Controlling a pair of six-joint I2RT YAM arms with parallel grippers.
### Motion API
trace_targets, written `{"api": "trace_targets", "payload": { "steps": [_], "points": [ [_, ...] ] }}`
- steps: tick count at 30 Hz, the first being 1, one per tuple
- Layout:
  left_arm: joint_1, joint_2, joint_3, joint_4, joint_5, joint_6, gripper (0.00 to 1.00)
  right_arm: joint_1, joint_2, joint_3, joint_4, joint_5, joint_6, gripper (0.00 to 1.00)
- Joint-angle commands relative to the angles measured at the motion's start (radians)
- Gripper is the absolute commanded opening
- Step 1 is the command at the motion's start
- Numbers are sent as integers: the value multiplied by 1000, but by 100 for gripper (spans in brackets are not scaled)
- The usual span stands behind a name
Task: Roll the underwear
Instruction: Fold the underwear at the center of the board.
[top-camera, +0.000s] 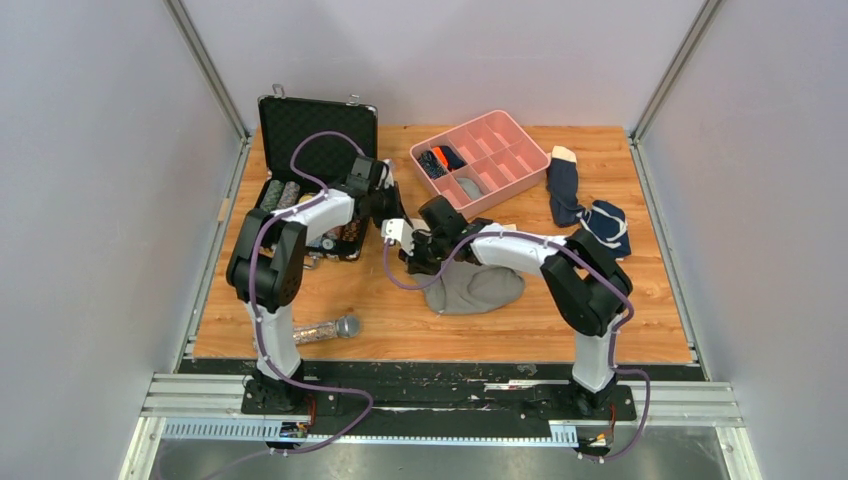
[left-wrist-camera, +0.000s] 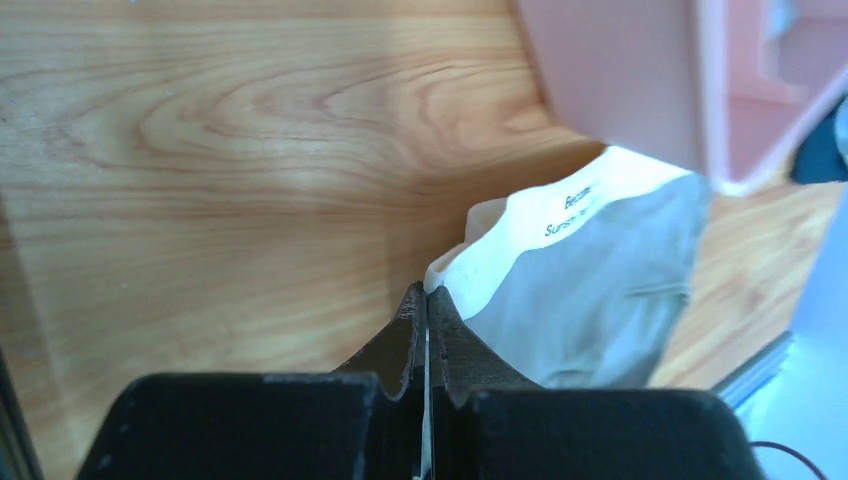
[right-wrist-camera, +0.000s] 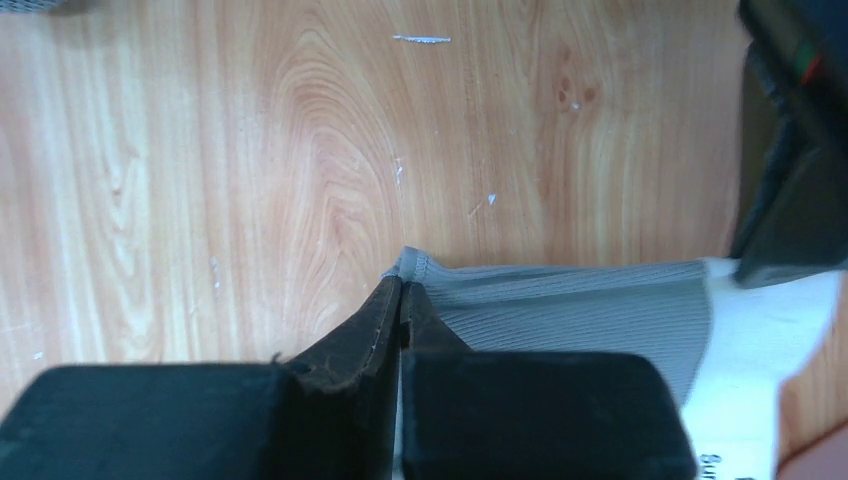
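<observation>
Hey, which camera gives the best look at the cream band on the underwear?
Left wrist: the cream band sits mid-frame, lettering visible, pinched in the left claw. Right wrist catches only a strip at lower right. From the top, the underwear shows as gray cloth; the band is hard to pick out.
</observation>
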Motion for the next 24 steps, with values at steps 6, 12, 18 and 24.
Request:
{"api": "trace_targets", "payload": {
  "steps": [6,12,18,24],
  "points": [
    [13,-122,56,-69,44,-107,0,-30,-243,-155,140,-121,159,0],
    [13,-151,88,-161,41,-56,0,-45,-322,-237,240,-174,216,0],
    [-7,-114,164,-165,48,-45,0,-88,-401,-321,260,-209,247,0],
    [-76,-53,288,-153,43,-14,0,-159,-500,-406,297,-232,270,0]
  ]
}}
